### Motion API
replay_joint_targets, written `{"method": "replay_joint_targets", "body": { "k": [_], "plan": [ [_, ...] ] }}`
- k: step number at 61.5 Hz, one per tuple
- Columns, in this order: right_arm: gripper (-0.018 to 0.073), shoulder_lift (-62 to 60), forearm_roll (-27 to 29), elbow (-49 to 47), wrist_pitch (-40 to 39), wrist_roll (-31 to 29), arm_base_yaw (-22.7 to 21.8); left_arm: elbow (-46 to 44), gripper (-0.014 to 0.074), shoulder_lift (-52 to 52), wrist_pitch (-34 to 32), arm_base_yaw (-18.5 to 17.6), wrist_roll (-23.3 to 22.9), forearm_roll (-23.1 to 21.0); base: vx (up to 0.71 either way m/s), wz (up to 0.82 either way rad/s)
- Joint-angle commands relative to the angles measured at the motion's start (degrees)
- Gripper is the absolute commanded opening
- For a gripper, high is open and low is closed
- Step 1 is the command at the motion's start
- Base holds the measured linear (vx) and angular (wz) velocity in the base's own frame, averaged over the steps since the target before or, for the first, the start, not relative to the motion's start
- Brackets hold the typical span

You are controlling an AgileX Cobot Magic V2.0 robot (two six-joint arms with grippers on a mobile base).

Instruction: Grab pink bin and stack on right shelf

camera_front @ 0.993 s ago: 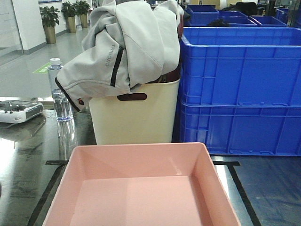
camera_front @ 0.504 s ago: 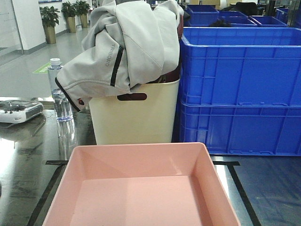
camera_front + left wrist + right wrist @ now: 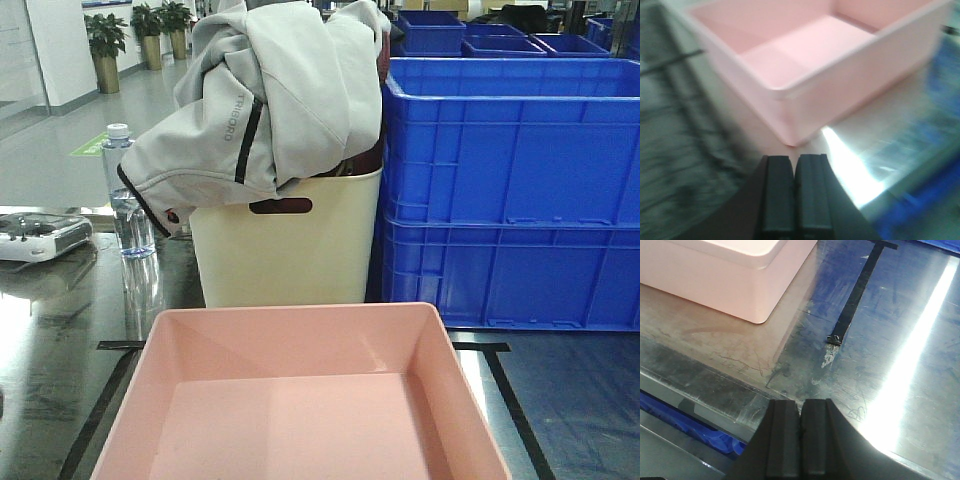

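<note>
The pink bin [image 3: 300, 400] sits empty on the dark glossy table top [image 3: 570, 400], inside the black tape outline [image 3: 515, 400]. In the left wrist view the bin [image 3: 805, 55] lies ahead of my left gripper [image 3: 796, 162], whose two black fingers are pressed together, holding nothing, just short of the bin's near corner. In the right wrist view the bin's corner [image 3: 725, 275] is at the upper left, apart from my right gripper [image 3: 801, 407], which is shut and empty above the table surface [image 3: 880, 340]. Neither gripper shows in the front view.
A cream bin [image 3: 285, 245] with a grey jacket [image 3: 265, 95] draped over it stands behind the pink bin. Stacked blue crates [image 3: 510, 190] are at the back right. A water bottle [image 3: 125, 195] and a white controller [image 3: 40, 235] lie at the left.
</note>
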Motion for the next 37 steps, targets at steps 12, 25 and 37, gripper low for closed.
{"method": "replay_joint_targets", "body": {
  "k": [12, 25, 37],
  "plan": [
    [-0.0012, 0.8, -0.5, -1.4, -4.3, -0.4, -0.3, 17.1, 0.0029, -13.8, -26.8, 14.2, -0.4, 2.4, 0.0, 0.0],
    [-0.0011, 0.8, -0.5, -1.4, -4.3, -0.4, -0.3, 25.3, -0.0006, -15.5, -35.9, 14.5, -5.5, 4.5, 0.0, 0.0],
    [-0.0009, 0.8, -0.4, -1.4, -4.3, -0.4, -0.3, 29.5, -0.0006, -15.6, -40.0, 14.7, -19.8, 16.5, 0.0, 0.0]
  ]
}}
